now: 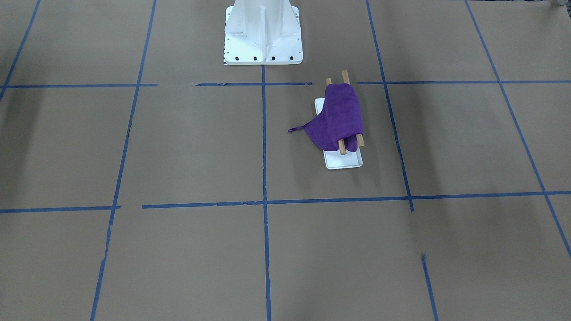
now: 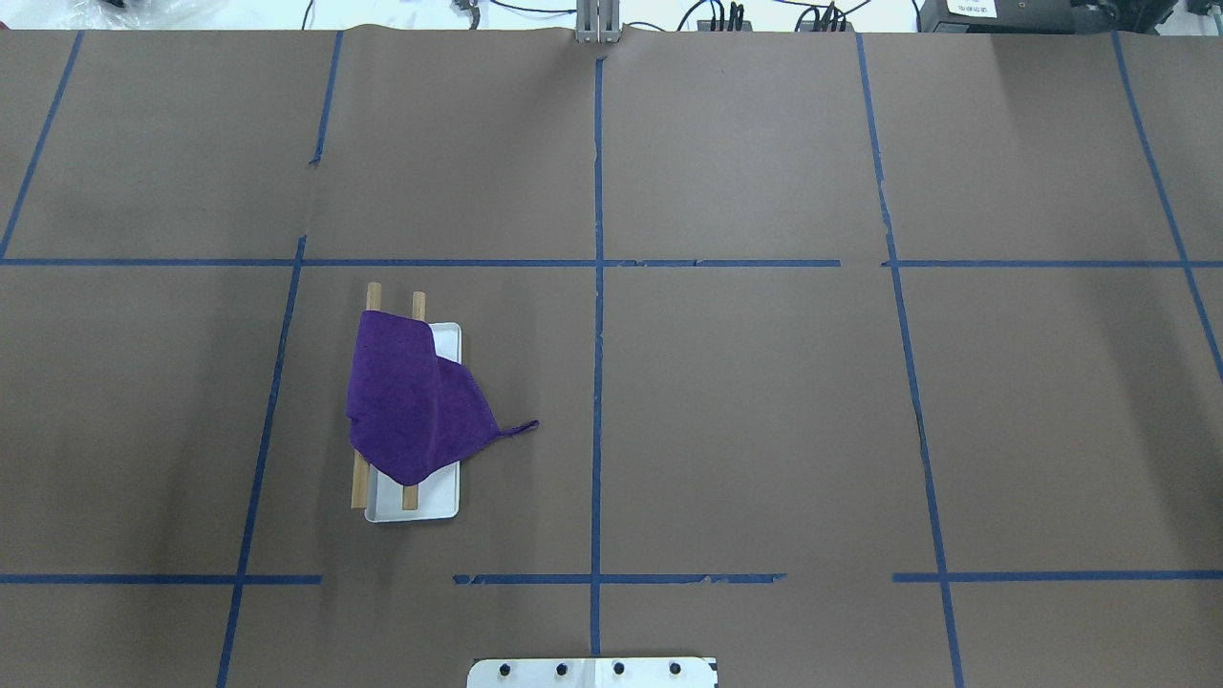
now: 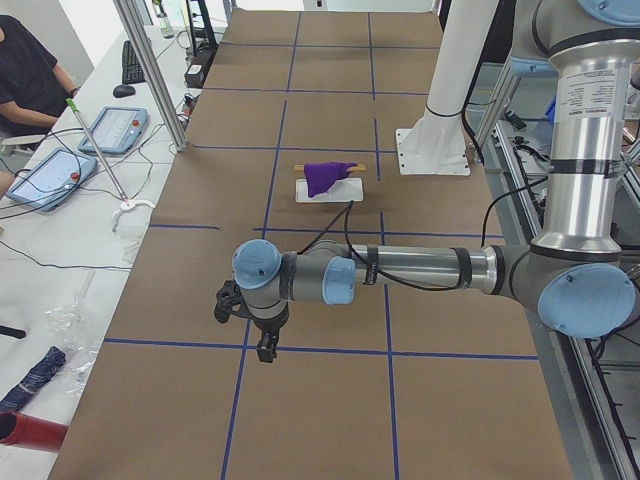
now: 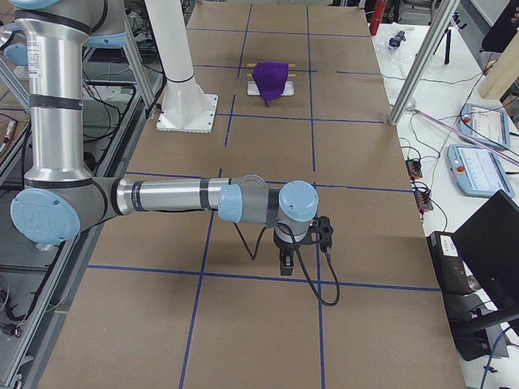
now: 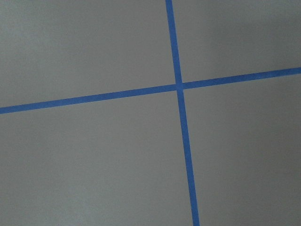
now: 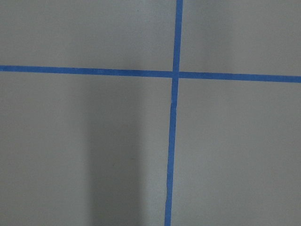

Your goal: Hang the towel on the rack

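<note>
— Purple cloth, soft and light by the look of it. How would that towel [image 2: 416, 401] handle?

— Limp, I'd judge. It sags wherever it is unsupported, so a pinch at an edge or corner suits it better than a grab at the middle. The small hanging loop [image 2: 524, 426] sticks out toward the centre of the counter [image 2: 764, 430], but it is a thin target.

— Where does it lie?

— Draped across the rack [image 2: 418, 306], over both wooden dowels [image 2: 374, 296], with one corner drooping past the white base [image 2: 420, 511] on the loop's side. The hanging looks done, if bunched.

— And the count?

— One towel, one rack, two dowels, one base, two arms.

— Is either arm holding anything?

— Neither touches the towel. The left gripper [image 3: 266, 352] and right gripper [image 4: 285, 266] each hang over bare brown paper, well apart from the rack. They show only in the side views, so I cannot tell how wide their jaws stand. The wrist cameras see only blue tape lines.
</note>
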Motion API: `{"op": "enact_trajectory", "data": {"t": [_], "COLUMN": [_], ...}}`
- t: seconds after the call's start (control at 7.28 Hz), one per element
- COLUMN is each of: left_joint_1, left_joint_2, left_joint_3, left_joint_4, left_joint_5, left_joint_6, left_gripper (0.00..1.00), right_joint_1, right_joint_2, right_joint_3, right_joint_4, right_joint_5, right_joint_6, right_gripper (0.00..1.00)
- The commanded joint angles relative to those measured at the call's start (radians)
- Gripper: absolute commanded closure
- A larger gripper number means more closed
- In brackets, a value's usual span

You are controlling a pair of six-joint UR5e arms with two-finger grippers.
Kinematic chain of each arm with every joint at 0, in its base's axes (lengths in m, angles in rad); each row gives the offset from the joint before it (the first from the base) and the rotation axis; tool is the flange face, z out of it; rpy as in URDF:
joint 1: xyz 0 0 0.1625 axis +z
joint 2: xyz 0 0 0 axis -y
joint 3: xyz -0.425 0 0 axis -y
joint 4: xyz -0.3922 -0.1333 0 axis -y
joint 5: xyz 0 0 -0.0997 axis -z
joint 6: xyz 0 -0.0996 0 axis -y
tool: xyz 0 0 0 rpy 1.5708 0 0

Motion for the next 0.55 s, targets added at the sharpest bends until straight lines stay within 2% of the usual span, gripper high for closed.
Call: {"op": "enact_trajectory", "data": {"t": [0.0, 0.41], "left_joint_1": [-0.012, -0.012], "left_joint_2": [0.000, 0.000], "left_joint_3": [-0.003, -0.001], "left_joint_4": [0.001, 0.001], "left_joint_5": [-0.003, -0.002], "left_joint_6": [-0.003, -0.001], "left_gripper": [0.00, 0.00], "right_joint_1": [0.000, 0.000], "right_joint_2": [0.000, -0.011], "right_joint_3": [0.024, 0.018], "right_joint_4": [0.000, 0.002], "right_joint_5": [0.006, 0.003], "right_joint_6": [0.051, 0.044], "right_gripper": [0.00, 0.00]}}
